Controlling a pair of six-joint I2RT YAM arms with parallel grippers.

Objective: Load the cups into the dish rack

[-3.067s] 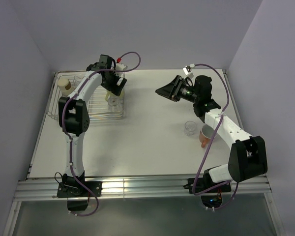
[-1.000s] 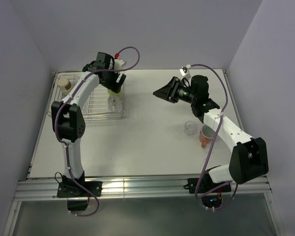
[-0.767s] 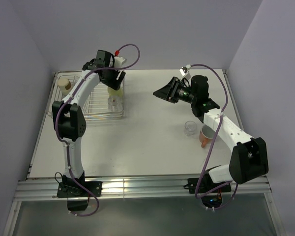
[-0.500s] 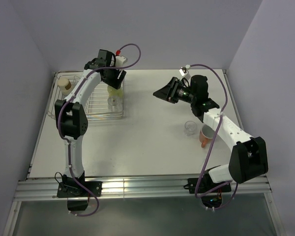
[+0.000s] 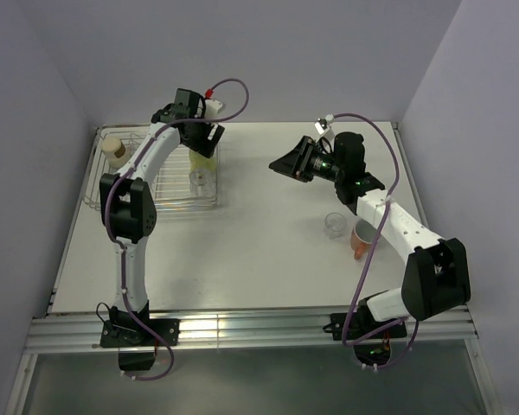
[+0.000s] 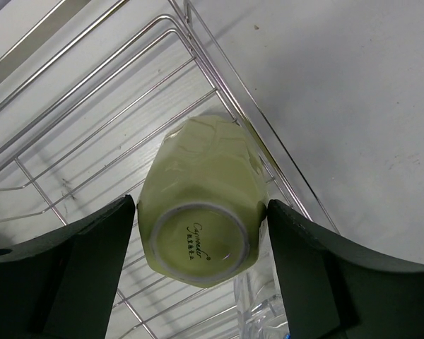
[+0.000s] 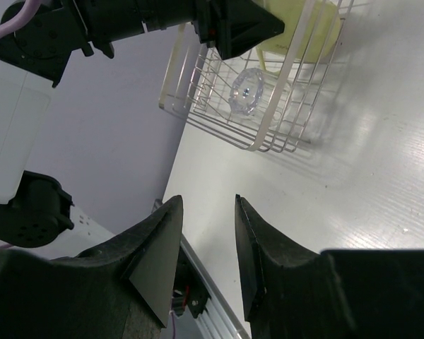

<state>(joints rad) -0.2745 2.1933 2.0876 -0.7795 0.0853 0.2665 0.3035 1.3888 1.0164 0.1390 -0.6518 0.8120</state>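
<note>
The pale yellow-green mug (image 6: 201, 176) stands upside down, base toward the camera, in a corner of the silver wire dish rack (image 6: 219, 92). My left gripper (image 6: 201, 205) flanks it, both fingers against its sides with no gap showing. From above, the left gripper (image 5: 201, 143) is over the rack's (image 5: 156, 186) far right corner and the mug (image 5: 204, 157). A clear glass (image 5: 201, 180) and the brown cup (image 5: 114, 149) are in the rack. My right gripper (image 5: 281, 164) hangs in the air, slightly open and empty (image 7: 206, 201). A clear glass (image 5: 334, 225) and the orange mug (image 5: 361, 239) stand under the right arm.
The right wrist view looks across the table at the rack (image 7: 268, 134), the glass inside it (image 7: 246, 92), the mug (image 7: 300, 32) and the left arm. Walls close in on the left, the back and the right.
The left wrist has drawn back toward the rack's far corner and turned a little, the mug staying there. The right arm has barely moved.
</note>
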